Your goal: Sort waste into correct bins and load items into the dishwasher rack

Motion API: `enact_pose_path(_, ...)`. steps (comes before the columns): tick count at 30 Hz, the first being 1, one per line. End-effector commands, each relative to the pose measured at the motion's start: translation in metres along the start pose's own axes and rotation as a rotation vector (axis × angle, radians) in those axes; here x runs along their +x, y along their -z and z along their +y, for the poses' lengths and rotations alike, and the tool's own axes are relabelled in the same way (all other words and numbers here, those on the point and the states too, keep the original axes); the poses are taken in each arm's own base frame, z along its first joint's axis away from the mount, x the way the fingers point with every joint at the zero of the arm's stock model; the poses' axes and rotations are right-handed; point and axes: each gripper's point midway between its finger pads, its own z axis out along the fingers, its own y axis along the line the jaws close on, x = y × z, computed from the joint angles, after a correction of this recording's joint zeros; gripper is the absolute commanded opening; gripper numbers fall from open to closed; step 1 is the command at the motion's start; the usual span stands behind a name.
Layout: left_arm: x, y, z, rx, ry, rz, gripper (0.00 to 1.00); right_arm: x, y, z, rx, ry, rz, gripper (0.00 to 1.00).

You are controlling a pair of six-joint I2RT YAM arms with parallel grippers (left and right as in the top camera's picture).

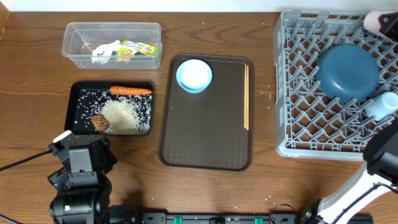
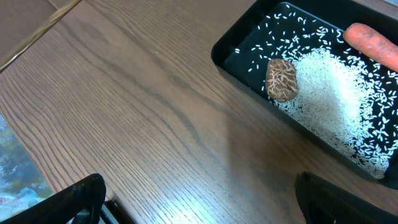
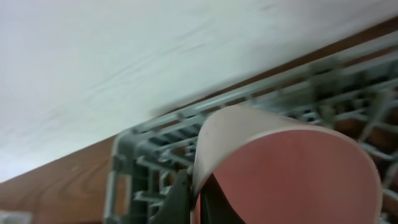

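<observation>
Grey rack (image 1: 298,87) overhead holds the dish (image 1: 348,73) and blue cup (image 1: 380,106); bowl (image 1: 194,74) and chopsticks (image 1: 246,96) lie on the brown tray (image 1: 205,134). Left wrist: the left gripper (image 2: 211,208), spread wide, hovers above the table (image 2: 155,112) beside the black tray (image 2: 245,46) of rice (image 2: 329,99). Right wrist: the right gripper (image 3: 196,199) pinches the white cup (image 3: 280,174) by its wall, rack behind.

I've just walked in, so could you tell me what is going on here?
The right gripper holds a pale pinkish-white cup by its rim over the large grey plastic lattice rack, where a large dark blue dish and a light blue cup sit. The left gripper is open and empty beside the shallow black tray of white rice grains, an orange carrot and a small brown lump. A small light blue bowl and wooden chopsticks wait on the brown serving tray.
</observation>
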Motion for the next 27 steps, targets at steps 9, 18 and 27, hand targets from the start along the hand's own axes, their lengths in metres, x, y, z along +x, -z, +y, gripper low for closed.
enact_pose_path(9,0.001,-0.001,0.002,-0.016,-0.018,0.000,0.98,0.017,0.000,-0.018,-0.150,-0.052,0.034,0.01)
enact_pose_path(18,0.001,-0.001,0.002,-0.016,-0.018,0.000,0.98,0.047,-0.028,-0.064,-0.246,-0.163,0.083,0.01)
enact_pose_path(27,0.001,-0.001,0.002,-0.016,-0.018,0.000,0.98,0.060,-0.053,-0.075,-0.414,-0.257,0.085,0.01)
